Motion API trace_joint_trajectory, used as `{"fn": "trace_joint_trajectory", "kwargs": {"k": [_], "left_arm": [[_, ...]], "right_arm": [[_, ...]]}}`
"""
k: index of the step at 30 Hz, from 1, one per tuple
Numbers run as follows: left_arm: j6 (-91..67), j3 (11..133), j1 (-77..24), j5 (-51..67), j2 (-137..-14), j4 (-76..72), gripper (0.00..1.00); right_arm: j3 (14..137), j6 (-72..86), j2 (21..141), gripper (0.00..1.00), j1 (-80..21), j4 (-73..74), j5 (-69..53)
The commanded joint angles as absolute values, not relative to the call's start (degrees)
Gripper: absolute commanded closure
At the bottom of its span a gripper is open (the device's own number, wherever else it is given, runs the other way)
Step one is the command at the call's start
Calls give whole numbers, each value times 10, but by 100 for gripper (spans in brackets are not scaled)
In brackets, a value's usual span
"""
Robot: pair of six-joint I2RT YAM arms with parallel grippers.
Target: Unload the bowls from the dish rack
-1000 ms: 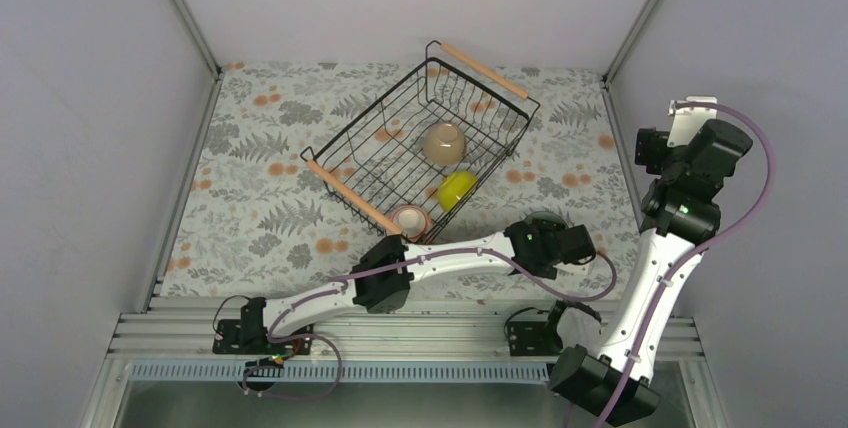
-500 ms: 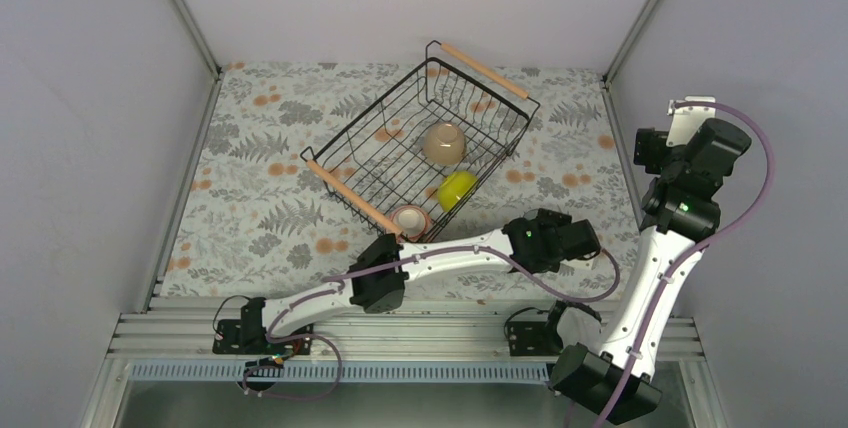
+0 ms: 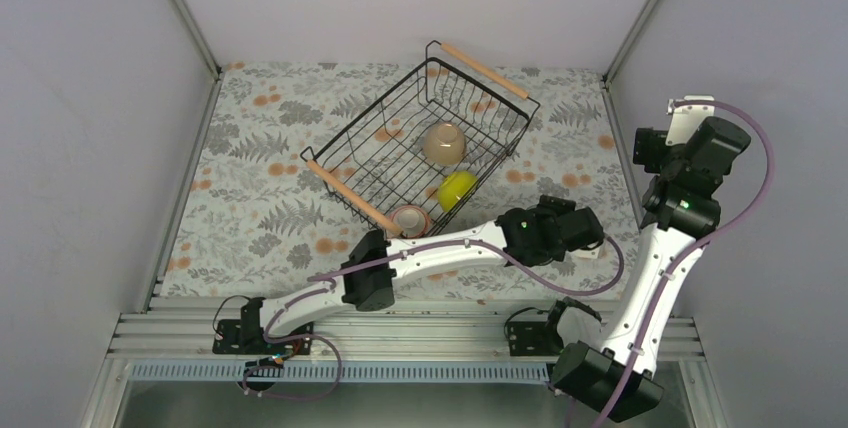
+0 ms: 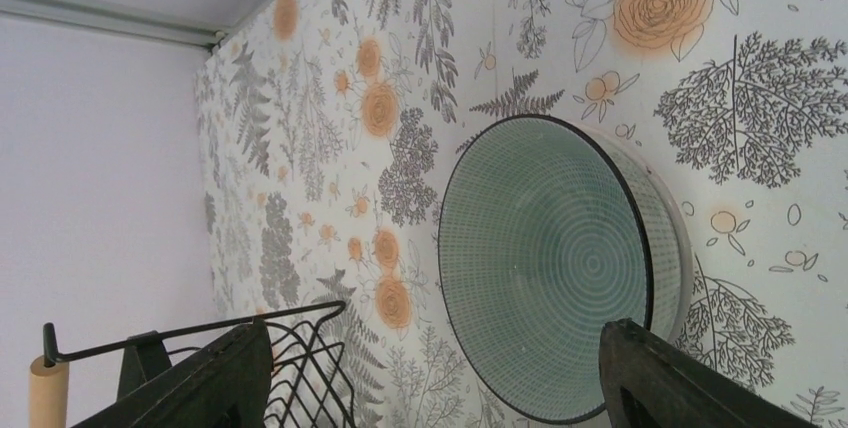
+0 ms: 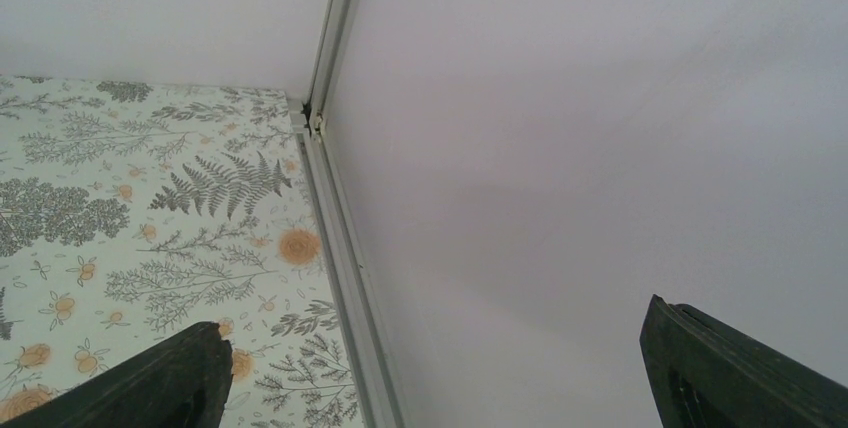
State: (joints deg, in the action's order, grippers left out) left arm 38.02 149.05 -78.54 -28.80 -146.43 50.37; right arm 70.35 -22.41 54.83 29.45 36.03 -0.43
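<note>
The black wire dish rack [image 3: 372,153] stands mid-table and holds a tan bowl [image 3: 444,144], a yellow-green bowl [image 3: 457,188] and a pinkish patterned bowl [image 3: 410,219] by its near wooden handle. The pale mint bowl [image 4: 560,268] sits upright on the cloth right of the rack. A white rim [image 4: 681,238] shows along its side; I cannot tell if that is the white bowl under it. My left gripper [image 4: 440,388] hovers over the mint bowl, open and empty; in the top view it [image 3: 585,238] hides the bowl. My right gripper [image 3: 650,148] is open and empty, raised by the right wall.
The table carries a floral cloth [image 3: 260,208]. A rack corner [image 4: 290,348] and a wooden handle end [image 4: 45,393] show in the left wrist view. The right wrist view faces the wall [image 5: 600,148] and the corner post [image 5: 340,208].
My left gripper has risen above the mint bowl, which it now covers in the top view. The right arm has not moved.
</note>
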Motion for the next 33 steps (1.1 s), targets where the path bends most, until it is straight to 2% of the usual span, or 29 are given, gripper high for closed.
{"fn": "trace_joint_trajectory", "kwargs": {"k": [1, 14, 19, 23, 27, 33], "left_arm": [[373, 1505, -781, -307, -1425, 529, 18], [323, 1433, -666, -310, -1315, 566, 18], [321, 1446, -609, -300, -1286, 574, 18], [299, 1465, -539, -248, -1251, 582, 17], [253, 1436, -459, -177, -1196, 572, 17], [194, 1364, -345, -103, -1107, 512, 15]], "right_arm": [[725, -212, 554, 0, 302, 360, -16], [801, -189, 583, 0, 302, 396, -100], [842, -205, 624, 0, 302, 445, -194], [892, -232, 684, 0, 293, 516, -269], [941, -248, 731, 0, 239, 556, -276], [1019, -238, 814, 0, 81, 607, -215]]}}
